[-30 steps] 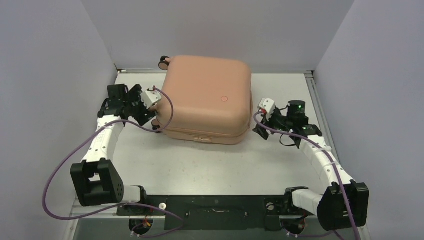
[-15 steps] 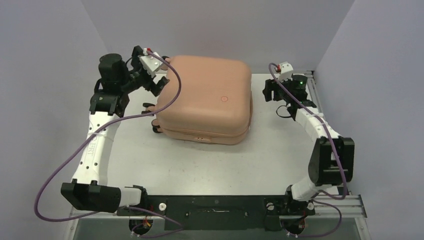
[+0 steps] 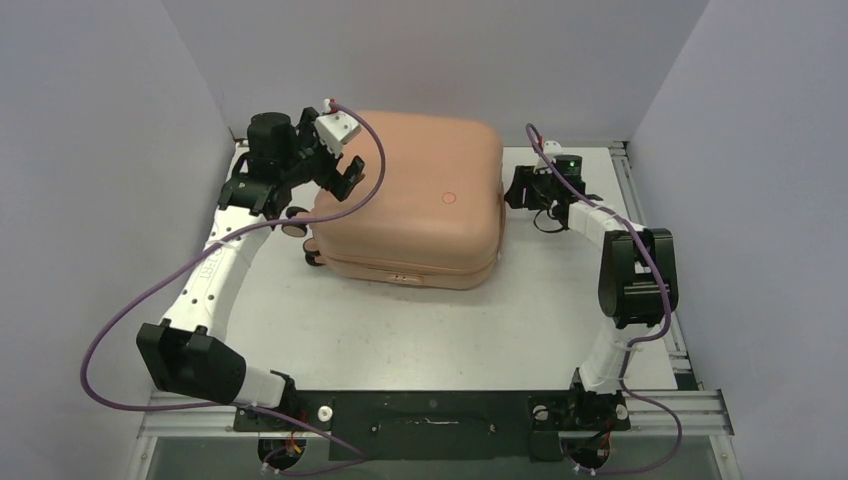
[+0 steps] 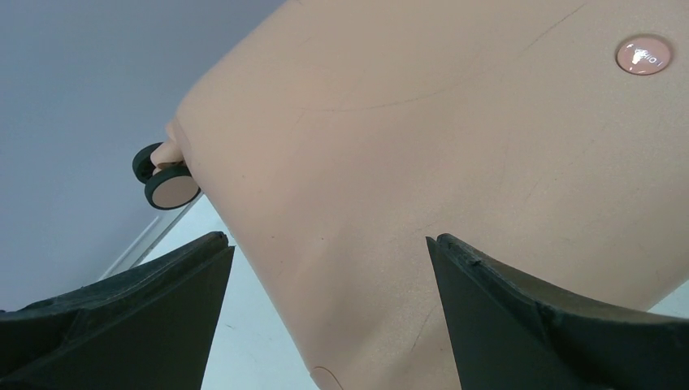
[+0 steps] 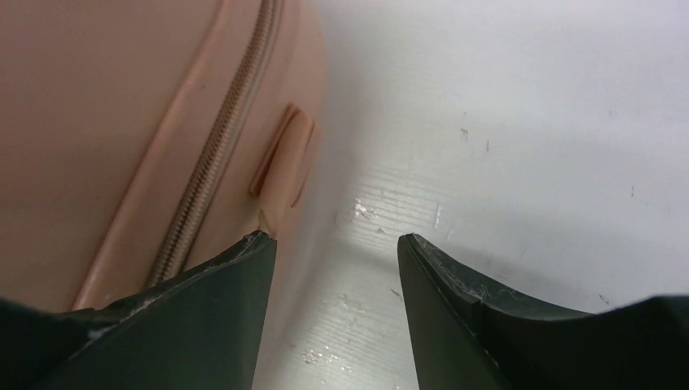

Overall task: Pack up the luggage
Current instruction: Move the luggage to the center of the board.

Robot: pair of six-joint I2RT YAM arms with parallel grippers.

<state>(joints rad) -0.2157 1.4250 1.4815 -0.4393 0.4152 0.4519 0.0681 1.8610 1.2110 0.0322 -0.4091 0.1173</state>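
The luggage (image 3: 415, 200) is a salmon-pink hard-shell suitcase lying shut and flat at the back middle of the table, with a round logo dot (image 3: 448, 197) on its lid. My left gripper (image 3: 340, 172) is open and empty, above the suitcase's left edge; the left wrist view shows the shell (image 4: 439, 154) between the fingers and a caster wheel (image 4: 169, 187). My right gripper (image 3: 512, 190) is open and empty, low beside the suitcase's right side; the right wrist view shows the zipper (image 5: 213, 162) and a small pink tab (image 5: 284, 166) next to its left finger.
The white table (image 3: 400, 320) is walled by grey panels at the back and both sides. A caster wheel (image 3: 293, 225) sticks out at the suitcase's left side. Purple cables loop from both arms.
My left gripper has moved right, from beside the suitcase's left side to over its left edge. My right gripper has swung back and in toward the suitcase's right side.
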